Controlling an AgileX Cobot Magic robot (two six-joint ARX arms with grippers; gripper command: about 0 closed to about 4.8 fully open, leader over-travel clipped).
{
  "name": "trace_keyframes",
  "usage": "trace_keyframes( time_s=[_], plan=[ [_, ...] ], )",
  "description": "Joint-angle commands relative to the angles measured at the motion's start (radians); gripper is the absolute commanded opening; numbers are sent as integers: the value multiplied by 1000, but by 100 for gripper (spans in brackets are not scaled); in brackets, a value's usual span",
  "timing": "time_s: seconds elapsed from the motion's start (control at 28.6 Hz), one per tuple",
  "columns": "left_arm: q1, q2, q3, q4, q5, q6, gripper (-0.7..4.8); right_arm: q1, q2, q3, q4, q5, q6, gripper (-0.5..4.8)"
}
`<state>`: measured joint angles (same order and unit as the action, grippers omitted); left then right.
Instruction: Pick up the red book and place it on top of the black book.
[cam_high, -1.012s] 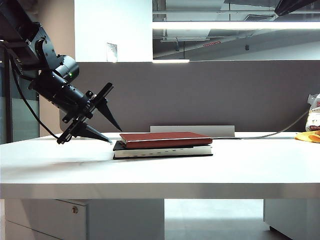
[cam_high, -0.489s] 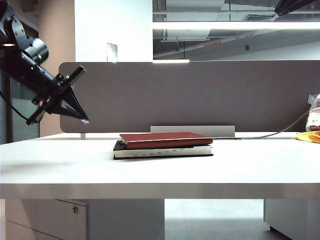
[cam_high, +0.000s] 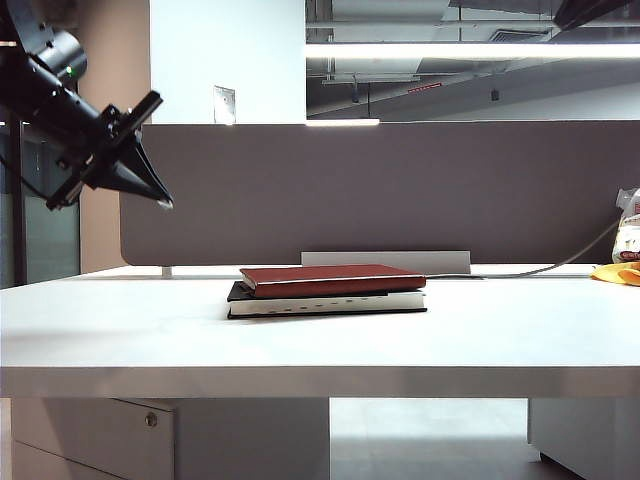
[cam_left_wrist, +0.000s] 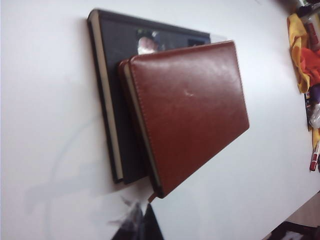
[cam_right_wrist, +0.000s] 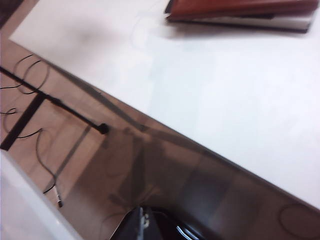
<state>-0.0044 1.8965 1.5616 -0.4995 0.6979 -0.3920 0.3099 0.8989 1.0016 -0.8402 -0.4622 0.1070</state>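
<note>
The red book (cam_high: 330, 277) lies flat on top of the black book (cam_high: 325, 302) at the middle of the white table (cam_high: 300, 345). In the left wrist view the red book (cam_left_wrist: 190, 105) sits askew on the black book (cam_left_wrist: 117, 75), covering most of it. My left gripper (cam_high: 165, 203) hangs high at the far left, well apart from the books, shut and empty; its dark tips (cam_left_wrist: 142, 217) are pressed together. My right gripper (cam_right_wrist: 145, 220) is over the floor off the table's edge, its jaws together with nothing between them. The red book (cam_right_wrist: 240, 7) shows far off in that view.
A grey partition (cam_high: 400, 190) runs behind the table. A yellow and orange cloth (cam_high: 615, 272) and a white bag (cam_high: 628, 230) lie at the far right, with a cable (cam_high: 540, 270) leading to them. Cables and a stand (cam_right_wrist: 50, 100) lie on the floor.
My left gripper has shut on nothing and has risen up and to the left, away from the books. The two books have not moved.
</note>
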Motion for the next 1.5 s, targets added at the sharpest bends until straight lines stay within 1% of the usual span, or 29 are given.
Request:
trace_keyframes(
  time_s=[0.03, 0.14, 0.28, 0.52, 0.59, 0.66, 0.98, 1.08, 1.15, 1.22, 1.36, 1.5],
  plan=[
    [3, -35, 4, -21, -21, 36, -6, 0, -29, 4, 7, 38, -3, -1],
    [3, -63, 3, -48, -51, 63, -6, 0, -55, 4, 7, 42, -2, -1],
    [3, -99, -8, -61, -51, 71, -6, 0, -92, 4, 6, 51, -1, -1],
    [3, -198, -77, -60, -120, 90, -6, 0, -162, 4, -5, 212, 0, -1],
    [3, -232, -107, -43, -139, 93, -6, 0, -174, 4, -17, 244, -4, -1],
    [3, -283, -155, -10, -161, 93, -6, 0, -179, 4, -27, 262, -6, -1],
    [3, -531, -414, 156, -274, 79, -6, 0, -187, 2, -31, 263, -12, -1],
    [3, -616, -505, 188, -314, 92, -6, 0, -188, 2, -34, 289, -29, -1],
    [2, -667, -563, 209, -322, 101, -6, -1, -196, -1, -39, 302, -37, -1],
    [2, -708, -610, 214, -332, 102, -6, -2, -208, -21, -29, 321, -37, -1],
    [2, -800, -711, 228, -372, 134, -6, -8, -273, -106, 13, 361, -35, -1],
    [2, -911, -819, 279, -389, 131, -6, -28, -362, -204, 76, 364, -3, -1]
  ],
)
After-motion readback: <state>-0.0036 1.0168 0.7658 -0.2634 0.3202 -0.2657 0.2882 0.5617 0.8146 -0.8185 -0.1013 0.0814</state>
